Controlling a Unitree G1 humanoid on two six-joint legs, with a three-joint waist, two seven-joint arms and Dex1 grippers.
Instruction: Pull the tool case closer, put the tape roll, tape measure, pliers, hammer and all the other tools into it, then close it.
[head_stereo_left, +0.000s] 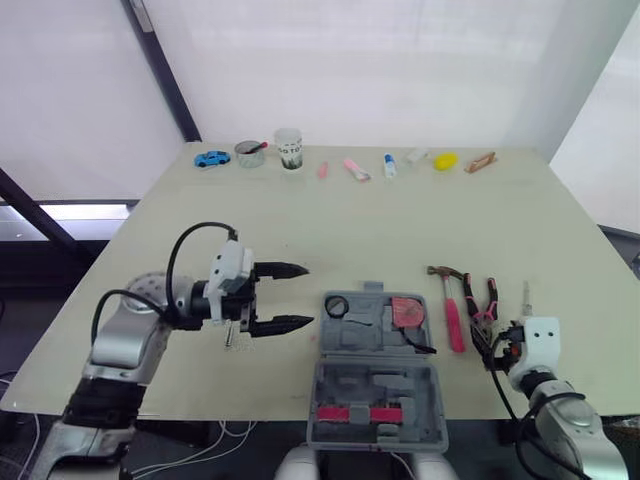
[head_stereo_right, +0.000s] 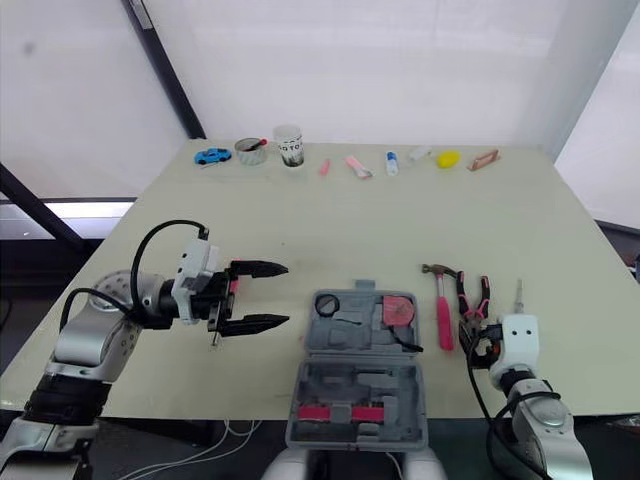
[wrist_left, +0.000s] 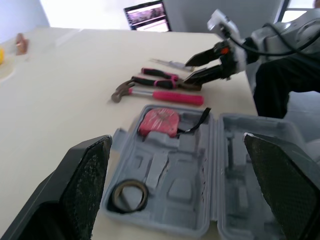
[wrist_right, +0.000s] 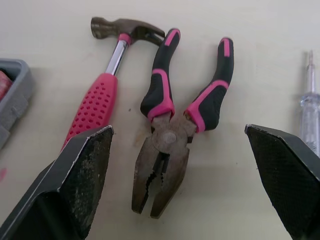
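The left hand (wrist_left: 177, 141) holds its two black fingers (wrist_left: 85, 185) wide apart. Just ahead of it, the grey tool case (wrist_left: 240, 175) lies open on the desk (wrist_left: 60, 90). A tape roll (wrist_left: 129, 195) sits in a pocket close to one finger, and the red tape measure (wrist_left: 159, 122) lies in a pocket farther from the hand. Beyond the case lie the hammer (wrist_left: 165, 96) and then the pliers (wrist_left: 159, 75). The right hand (wrist_left: 188, 73), fingers parted, hangs just beside the pliers' head.
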